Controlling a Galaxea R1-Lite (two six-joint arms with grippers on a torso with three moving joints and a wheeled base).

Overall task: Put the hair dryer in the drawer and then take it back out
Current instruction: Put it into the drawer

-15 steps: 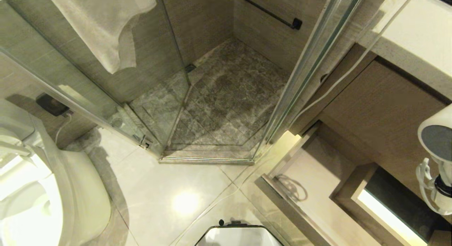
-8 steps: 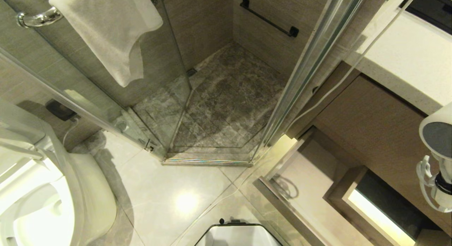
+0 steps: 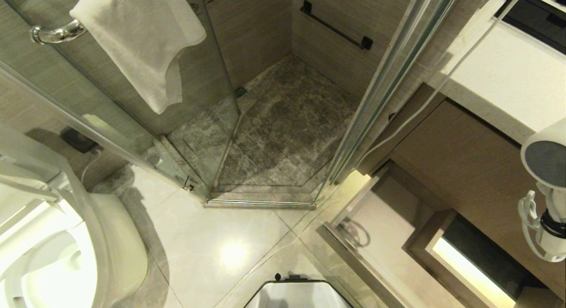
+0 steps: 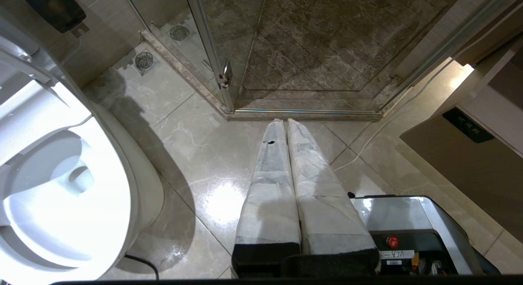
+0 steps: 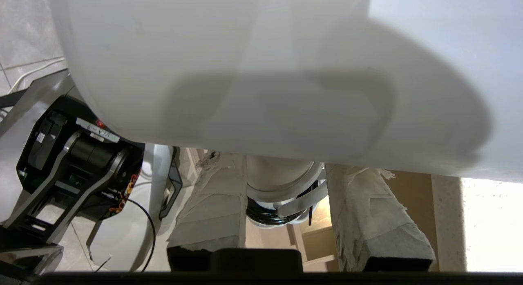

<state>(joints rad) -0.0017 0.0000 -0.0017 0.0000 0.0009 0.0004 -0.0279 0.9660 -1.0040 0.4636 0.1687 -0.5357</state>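
Bathroom, tiled floor (image 3: 212,237) | drawer (image 3: 389,237) pulled open at 4 o'clock, nothing inside | hair dryer (image 3: 546,160) aloft at 3 o'clock, handle clamped between right gripper (image 5: 286,195) fingers | left gripper (image 4: 286,125) fingers together, idle | stage: dryer out of drawer; cannot tell which half.

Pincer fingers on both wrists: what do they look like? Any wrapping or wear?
Left pincer: two long tapered fingers wrapped in whitish tape, black bases, a small dark tear near one tip. Right pincer: fingers in the same off-white wrap, frayed at the edges, on black bases.
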